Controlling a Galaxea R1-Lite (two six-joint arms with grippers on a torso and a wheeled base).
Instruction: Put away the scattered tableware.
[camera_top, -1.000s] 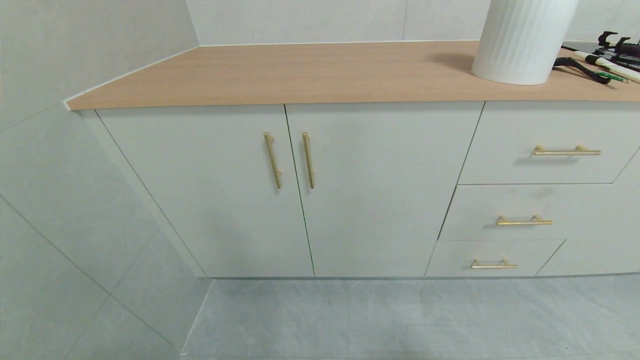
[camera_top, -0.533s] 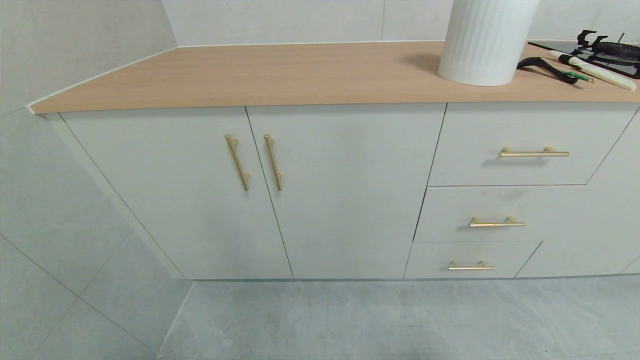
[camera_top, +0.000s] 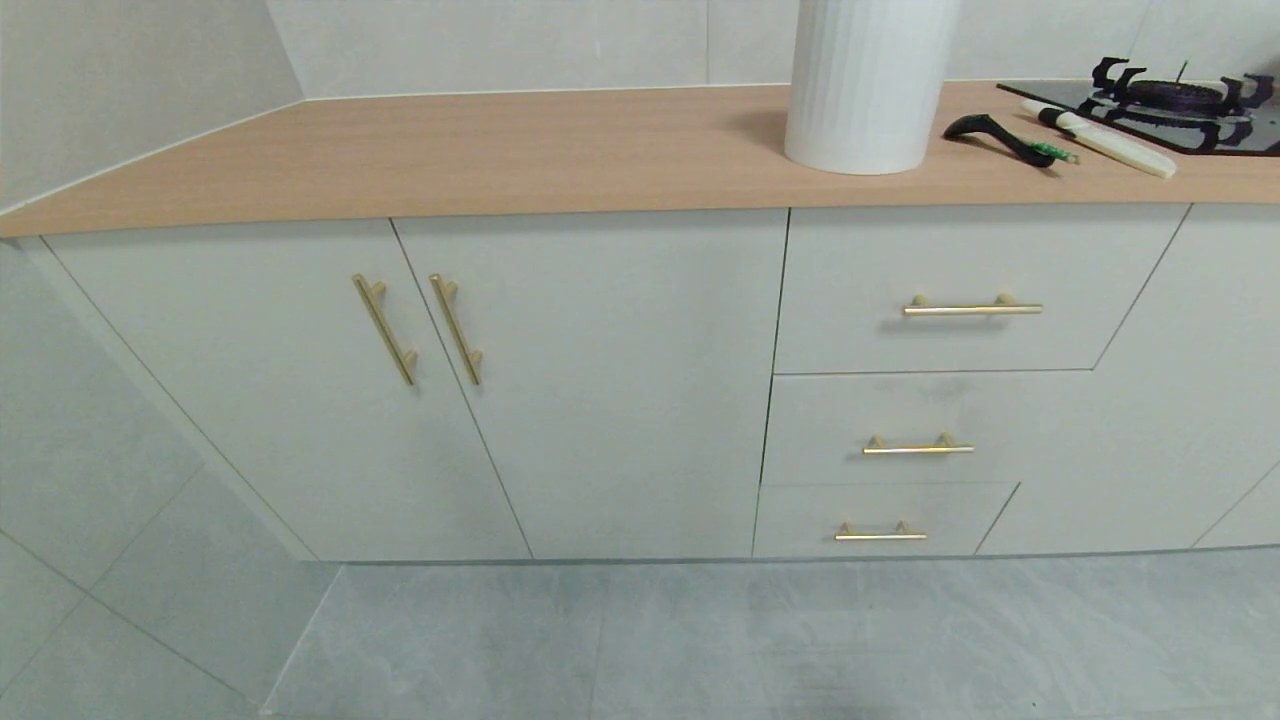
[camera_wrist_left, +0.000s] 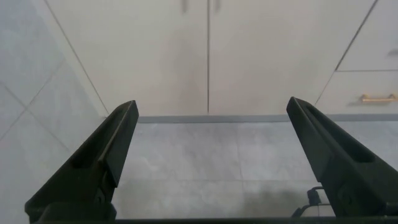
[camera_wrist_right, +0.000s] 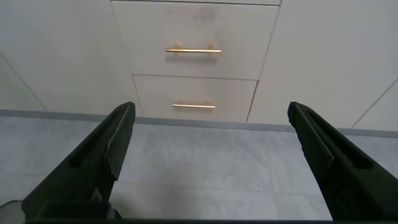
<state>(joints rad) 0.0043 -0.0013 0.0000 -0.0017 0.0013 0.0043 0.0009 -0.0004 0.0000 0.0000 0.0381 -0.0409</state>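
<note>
Utensils (camera_top: 1098, 147), perhaps, on wooden counter (camera_top: 500, 150)

Tan wood-grain countertop (camera_top: 500, 150). Off-white plain cabinet fronts (camera_top: 620, 380), brass-gold handles (camera_top: 972, 309). White container (camera_top: 866, 85), vertical ribbing. Black curved utensil (camera_top: 985, 128); cream utensil (camera_top: 1115, 153) with black end. Black hob grate (camera_top: 1175, 95). Pale grey mottled floor tiles (camera_top: 800, 640). Dark grey left gripper (camera_wrist_left: 211, 109) and right gripper (camera_wrist_right: 211, 109).

Our head camera has moved toward the right, so the whole picture has slid to the left. The white ribbed vessel (camera_top: 868, 85) now stands nearer the middle of the view, and the two door handles (camera_top: 418, 328) lie farther to the left. At the right edge we now see the stove burner (camera_top: 1172, 95) and the full long white utensil (camera_top: 1100, 142) on the counter (camera_top: 500, 150).
</note>
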